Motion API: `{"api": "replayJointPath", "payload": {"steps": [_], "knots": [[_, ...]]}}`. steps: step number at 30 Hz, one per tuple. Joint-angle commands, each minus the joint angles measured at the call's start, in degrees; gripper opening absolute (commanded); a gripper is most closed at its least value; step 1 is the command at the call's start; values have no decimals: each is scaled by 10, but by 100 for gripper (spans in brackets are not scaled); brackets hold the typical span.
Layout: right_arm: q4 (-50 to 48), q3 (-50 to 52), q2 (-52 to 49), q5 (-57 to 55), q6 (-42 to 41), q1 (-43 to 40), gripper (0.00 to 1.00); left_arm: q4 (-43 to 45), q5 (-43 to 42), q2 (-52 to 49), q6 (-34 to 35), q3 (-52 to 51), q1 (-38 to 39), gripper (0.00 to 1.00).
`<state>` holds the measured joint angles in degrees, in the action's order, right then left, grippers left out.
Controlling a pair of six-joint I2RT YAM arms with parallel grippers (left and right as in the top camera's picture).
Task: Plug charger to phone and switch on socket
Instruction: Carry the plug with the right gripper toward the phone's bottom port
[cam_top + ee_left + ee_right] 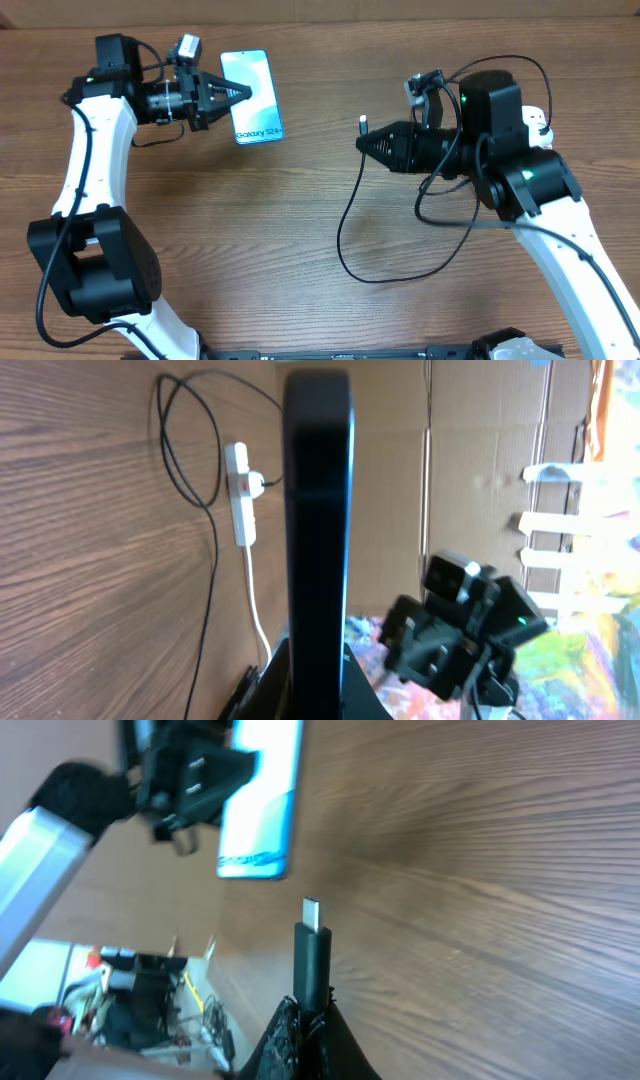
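— Phone (260, 115) first: where is it?
— In the left claw (240, 93), whose fingers are clamped on one long side, screen facing up. It is held well above the table (250, 220).
— And the other claw?
— The right claw (368, 143) is closed on the connector (363, 124) of the charger cable (345, 230). The metal tip pokes out past the fingertips, and the cable loops back onto the wood.
— Which way from that tip to the phone?
— Ahead and off to one side, the left in the claw's own camera, with bare table between. The phone's long axis lies crosswise to the line the right claw points along. Its lettered end is the nearer one. I judge the port is there, so the tip must swing round to meet that short edge end-on.
— What does one view give that another lacks?
— The right wrist view shows the tip and that short edge out of line. Only the left wrist view shows the whole power strip (241, 495), on the table beyond the phone. Overhead, the right arm covers most of it, so that arm looks nearer the switch.
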<state>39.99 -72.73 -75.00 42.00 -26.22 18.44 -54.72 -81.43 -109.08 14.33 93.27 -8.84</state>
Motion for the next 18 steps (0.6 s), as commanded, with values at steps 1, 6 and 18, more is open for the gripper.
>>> {"api": "replayJointPath", "payload": {"steps": [1, 6, 18], "knots": [[0, 6, 17, 29, 12, 31, 4, -1, -27, 10, -22, 10, 16, 5], [-24, 32, 17, 34, 3, 84, 4, -1, -27, 10, -26, 10, 21, 4], [-311, 198, 16, 9, -129, 179, 4, -1, -26, 10, -28, 10, 22, 4]]}}
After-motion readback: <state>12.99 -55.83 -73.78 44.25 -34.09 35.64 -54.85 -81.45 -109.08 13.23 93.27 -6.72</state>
